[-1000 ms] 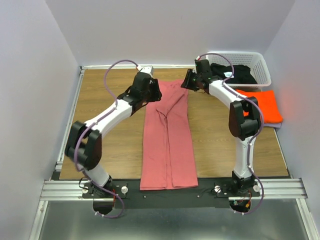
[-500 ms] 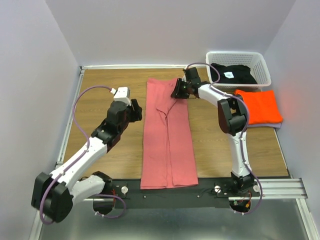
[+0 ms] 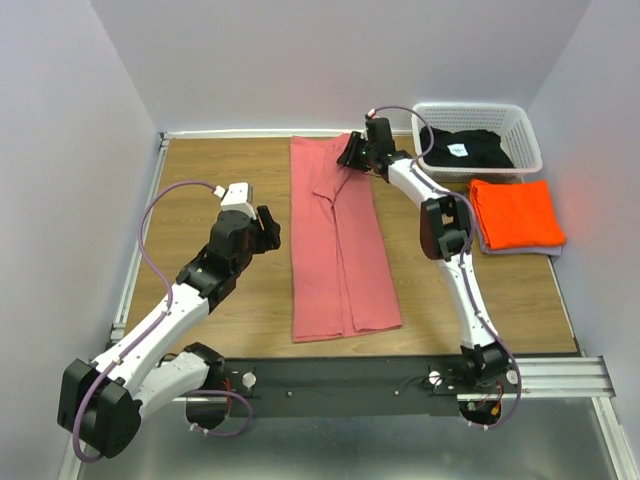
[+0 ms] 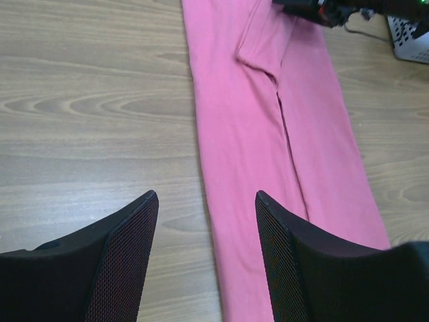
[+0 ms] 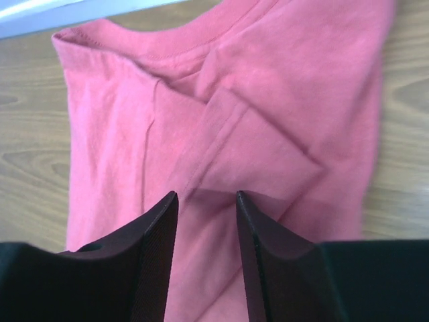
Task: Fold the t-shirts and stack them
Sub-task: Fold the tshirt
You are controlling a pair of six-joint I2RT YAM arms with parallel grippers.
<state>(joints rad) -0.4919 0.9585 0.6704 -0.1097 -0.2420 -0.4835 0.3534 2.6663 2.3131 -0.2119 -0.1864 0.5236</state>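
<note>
Left gripper (image 4: 204,196) is off the collar now, jaws wide and empty, beside the pink-red t-shirt (image 3: 340,260) (a long folded strip, slid farther up the table (image 3: 200,170)); right gripper (image 5: 204,194) stays at the collar, grip unclear. Crosswise folding looks next.

The table (image 3: 215,180) is coloured brown with wood lines. A pink-red t-shirt (image 3: 338,250), an orange t-shirt (image 3: 515,213) and a black t-shirt (image 3: 480,150) with a white label (image 3: 457,150) are seen. The lattice basket (image 3: 528,140) is coloured white.
</note>
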